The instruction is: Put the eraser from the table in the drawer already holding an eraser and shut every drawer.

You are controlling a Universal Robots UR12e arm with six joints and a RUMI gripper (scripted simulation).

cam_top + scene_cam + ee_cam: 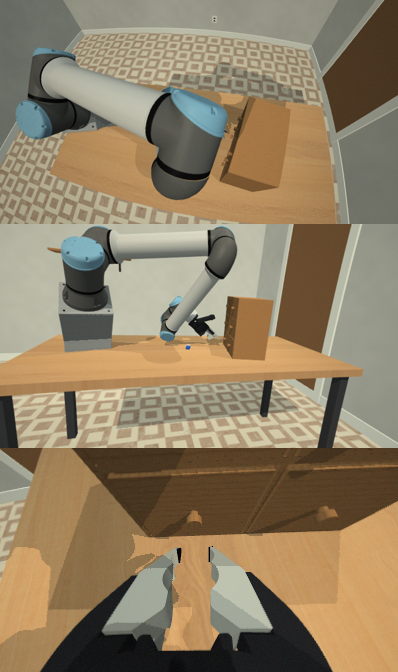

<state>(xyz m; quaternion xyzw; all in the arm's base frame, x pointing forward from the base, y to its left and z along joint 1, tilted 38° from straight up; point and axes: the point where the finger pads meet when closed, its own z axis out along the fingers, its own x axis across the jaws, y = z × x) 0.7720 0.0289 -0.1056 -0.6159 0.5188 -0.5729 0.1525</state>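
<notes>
Top view: dark-grey elbow with blue cap conceals the two-jaw gripper's fingers and the small blue-and-white eraser. Wrist view: upper part of the brown wooden drawer chest is cut off by the frame. Contents of its shut drawers are undeterminable.
</notes>
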